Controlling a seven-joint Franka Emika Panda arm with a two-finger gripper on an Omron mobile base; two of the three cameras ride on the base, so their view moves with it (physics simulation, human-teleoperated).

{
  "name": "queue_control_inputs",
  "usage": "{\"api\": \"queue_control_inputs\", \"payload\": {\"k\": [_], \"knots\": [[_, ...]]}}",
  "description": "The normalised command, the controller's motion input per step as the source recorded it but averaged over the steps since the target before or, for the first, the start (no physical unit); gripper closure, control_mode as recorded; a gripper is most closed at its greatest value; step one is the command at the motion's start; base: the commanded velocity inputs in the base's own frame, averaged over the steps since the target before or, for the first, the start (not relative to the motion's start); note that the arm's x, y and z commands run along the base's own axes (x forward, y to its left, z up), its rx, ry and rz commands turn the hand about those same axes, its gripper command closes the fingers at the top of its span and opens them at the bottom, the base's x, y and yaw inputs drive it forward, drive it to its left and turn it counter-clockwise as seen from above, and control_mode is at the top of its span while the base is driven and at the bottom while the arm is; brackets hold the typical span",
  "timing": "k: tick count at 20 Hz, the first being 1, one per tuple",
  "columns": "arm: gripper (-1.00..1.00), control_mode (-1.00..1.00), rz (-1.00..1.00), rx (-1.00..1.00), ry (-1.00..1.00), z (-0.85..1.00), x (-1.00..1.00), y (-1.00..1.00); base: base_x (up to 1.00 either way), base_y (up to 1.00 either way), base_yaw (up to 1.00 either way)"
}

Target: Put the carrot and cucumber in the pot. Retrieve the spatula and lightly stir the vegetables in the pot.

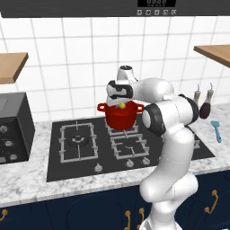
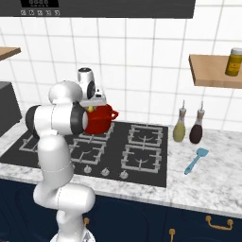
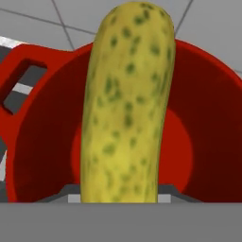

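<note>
My gripper [image 1: 120, 102] [image 2: 93, 105] hangs just over the mouth of the red pot [image 1: 121, 117] [image 2: 97, 122], shut on the yellow-green cucumber [image 1: 121, 106] [image 2: 90, 108]. In the hand view the speckled cucumber [image 3: 125, 104] runs upright between the jaws, with the pot's red inner wall [image 3: 42, 142] and one loop handle [image 3: 19, 75] right below it. The pot stands on a rear burner of the stove. The light-blue spatula [image 1: 216, 130] [image 2: 196, 160] lies flat on the counter right of the stove. The carrot is hidden.
The black stove [image 1: 76, 143] [image 2: 142, 156] is set into a marble counter. Two pale-topped bottles [image 1: 205, 107] [image 2: 188, 128] stand behind the spatula. A dark appliance [image 1: 13, 128] sits at the far left. A wooden shelf [image 2: 212, 71] carries a jar [image 2: 233, 61].
</note>
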Motion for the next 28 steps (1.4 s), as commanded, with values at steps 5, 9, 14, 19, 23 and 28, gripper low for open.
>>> {"api": "queue_control_inputs", "payload": {"k": [5,9,14,19,23,28], "knots": [[1.0,-1.0,0.0,0.0,0.0,-0.28,-0.01,-0.13,0.0,0.0,0.0],[1.0,-1.0,0.0,0.0,0.0,-0.33,0.0,-0.06,0.0,0.0,0.0],[1.0,-1.0,0.0,0.0,0.0,-0.34,0.0,-0.03,0.0,0.0,0.0],[1.0,-1.0,0.0,0.0,0.0,-0.27,0.0,0.0,0.0,0.0,0.0],[-1.0,-1.0,0.0,0.0,0.0,-0.24,0.0,0.0,0.0,0.0,0.0],[-1.0,-1.0,0.0,0.0,0.0,-0.12,0.0,0.0,0.0,0.0,0.0]]}}
